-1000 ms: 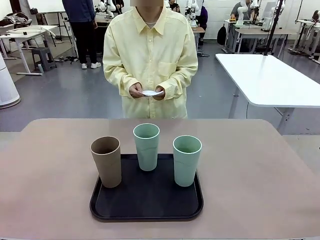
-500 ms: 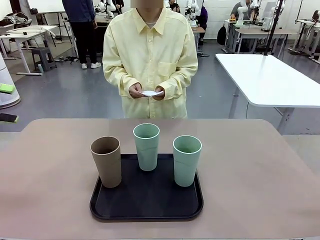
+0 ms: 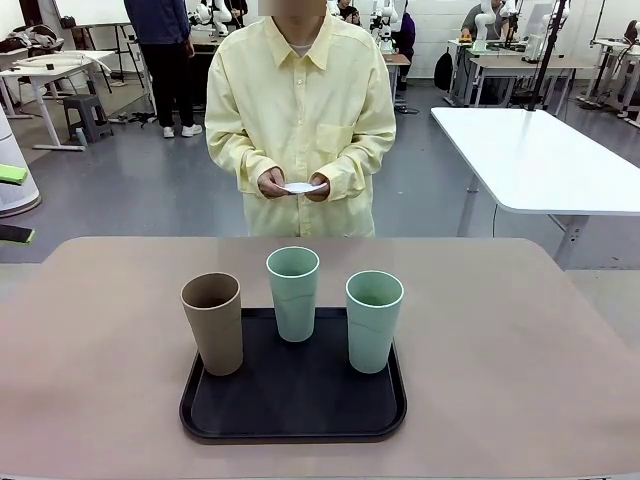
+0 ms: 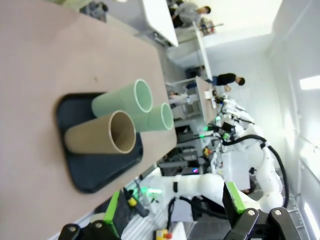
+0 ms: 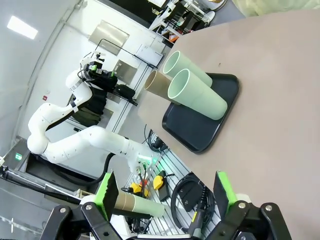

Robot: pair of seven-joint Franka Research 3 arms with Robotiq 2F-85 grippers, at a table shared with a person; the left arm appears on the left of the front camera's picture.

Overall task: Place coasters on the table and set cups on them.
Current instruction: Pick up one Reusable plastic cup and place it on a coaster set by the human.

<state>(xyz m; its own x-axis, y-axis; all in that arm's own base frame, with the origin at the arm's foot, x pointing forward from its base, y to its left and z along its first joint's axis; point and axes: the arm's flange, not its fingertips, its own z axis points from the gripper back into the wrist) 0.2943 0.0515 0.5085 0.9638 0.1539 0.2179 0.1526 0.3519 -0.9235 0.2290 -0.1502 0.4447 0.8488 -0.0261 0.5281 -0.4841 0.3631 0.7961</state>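
L jaws' pads (image 3: 10,174) have crept in, rest cut off.

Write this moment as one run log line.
cups: three on tray | coasters: in person's hands, none on table | left gripper: open | right gripper: open

A black tray (image 3: 300,405) lies near a yellow-shirted person (image 3: 300,110), with a white-topped table (image 3: 540,160) off to one side.

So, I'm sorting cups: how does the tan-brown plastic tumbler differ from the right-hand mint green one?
The tan-brown tapered plastic tumbler is brown; the right-hand mint green tumbler pale green. The tan-brown one stands at the black tray's left edge, the green one at its right. Both stand upright, same shape.
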